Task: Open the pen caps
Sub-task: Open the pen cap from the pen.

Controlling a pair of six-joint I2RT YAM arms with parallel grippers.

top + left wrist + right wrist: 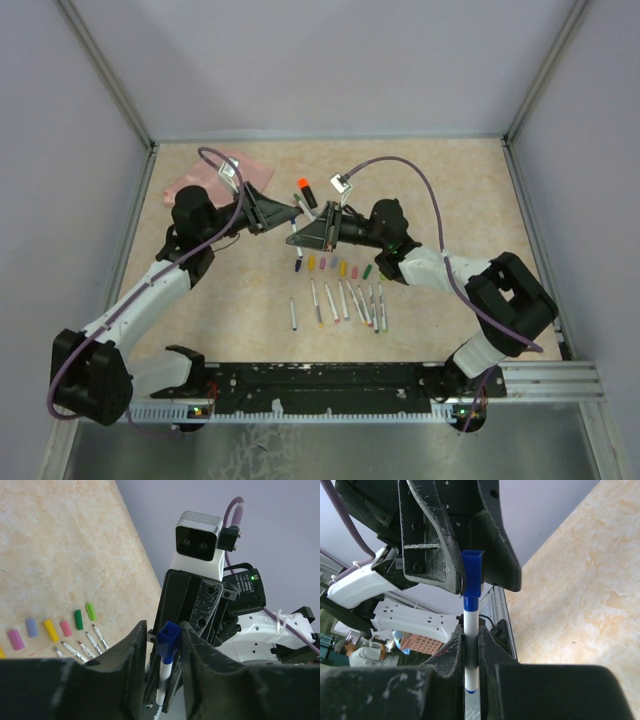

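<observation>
Above the middle of the tan table (450,190), shows two arms meeting nose to nose over a single pen. Has the right gripper (471,641) pressed together on the white pen barrel (471,625), anchoring it against sliding. Has the left gripper (163,632) facing it from the opposite side, closed in on the blue cap (472,575) at the barrel's far end, one finger on each flank. Looks arranged for a straight pull: barrel fixed by one, cap drawn away along the pen's axis by the other. Shows the cap on the pen, with a darker blue band just below it; cannot tell whether seated fully or partly drawn off.

Below the grippers on the table, shows a row of loose caps (335,266) in yellow, pink, purple and green, lying just apart from one another, and nearer the arm bases a row of uncapped pens (343,298), roughly parallel. Suggests sorting: caps in one line, bare pens in another, both away from the working spot. Shows one orange-capped pen (303,186) beyond the grippers, apparently waiting its turn, and a pink pouch (215,175) at the far left, partly hidden by the left arm. Judging by the rows, puts the task well along, with at least the blue and orange caps to go.
</observation>
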